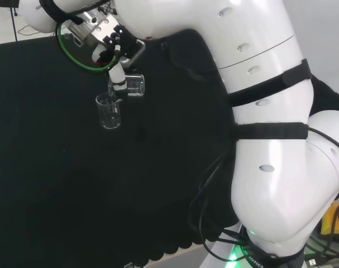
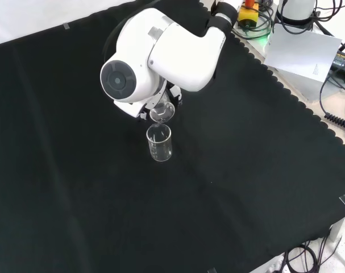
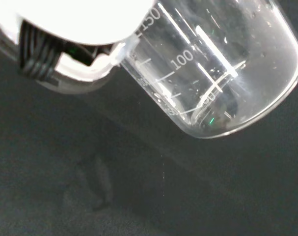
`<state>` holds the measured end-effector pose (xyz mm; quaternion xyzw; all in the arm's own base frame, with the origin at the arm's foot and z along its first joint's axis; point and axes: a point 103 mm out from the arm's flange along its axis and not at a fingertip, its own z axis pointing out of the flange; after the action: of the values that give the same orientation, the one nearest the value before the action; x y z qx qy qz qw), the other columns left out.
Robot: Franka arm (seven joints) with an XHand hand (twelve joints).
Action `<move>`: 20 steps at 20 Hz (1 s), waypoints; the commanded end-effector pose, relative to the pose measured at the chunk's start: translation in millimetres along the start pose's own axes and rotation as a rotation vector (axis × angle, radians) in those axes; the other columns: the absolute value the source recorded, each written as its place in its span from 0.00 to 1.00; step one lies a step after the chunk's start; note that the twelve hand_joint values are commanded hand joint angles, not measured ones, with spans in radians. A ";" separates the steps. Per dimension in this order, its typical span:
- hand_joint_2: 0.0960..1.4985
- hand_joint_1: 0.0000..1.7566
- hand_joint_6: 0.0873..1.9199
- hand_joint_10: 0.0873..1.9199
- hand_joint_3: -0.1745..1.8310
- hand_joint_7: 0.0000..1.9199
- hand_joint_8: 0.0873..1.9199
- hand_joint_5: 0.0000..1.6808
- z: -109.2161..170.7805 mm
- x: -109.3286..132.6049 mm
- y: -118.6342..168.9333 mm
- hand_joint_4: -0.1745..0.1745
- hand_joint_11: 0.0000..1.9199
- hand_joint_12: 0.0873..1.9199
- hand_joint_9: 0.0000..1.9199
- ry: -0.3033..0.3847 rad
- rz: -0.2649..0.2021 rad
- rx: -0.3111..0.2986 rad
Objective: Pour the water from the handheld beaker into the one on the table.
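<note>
Front view, nearest: table beaker (image 2: 159, 142) standing upright on the black cloth (image 2: 246, 187), mid-bench. Directly behind and above it, handheld beaker (image 2: 162, 112) tipping on its side, mouth hanging over the table beaker's rim. Hand (image 1: 117, 70) gripping the handheld beaker, fingers curling round it. Behind, the arm's white link (image 2: 161, 54) looming.

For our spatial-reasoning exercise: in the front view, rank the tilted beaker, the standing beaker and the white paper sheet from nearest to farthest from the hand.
1. Tilted beaker, held in the hand.
2. Standing beaker, just below it on the cloth.
3. White paper sheet, far upper right.
</note>
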<state>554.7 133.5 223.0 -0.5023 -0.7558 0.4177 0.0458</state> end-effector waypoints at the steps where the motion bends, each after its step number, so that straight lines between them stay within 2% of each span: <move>1: 0.41 0.74 0.36 0.09 0.41 0.66 0.34 0.72 -0.4 1.0 -0.7 0.00 0.61 0.42 0.78 -0.015 0.008 0.021; 8: 0.41 0.74 0.36 0.09 0.41 0.66 0.34 0.72 -1.7 -1.3 -0.3 0.00 0.61 0.42 0.77 -0.037 0.010 0.038; 9: 0.41 0.74 0.36 0.09 0.41 0.66 0.34 0.72 -8.0 7.4 -1.0 0.00 0.61 0.42 0.77 -0.055 0.020 0.045; 20: 0.41 0.74 0.36 0.10 0.41 0.66 0.34 0.72 -11.5 11.6 -1.3 0.00 0.61 0.42 0.77 -0.065 0.031 0.073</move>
<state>554.5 148.2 227.0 -0.4974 -0.7376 0.4553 0.0348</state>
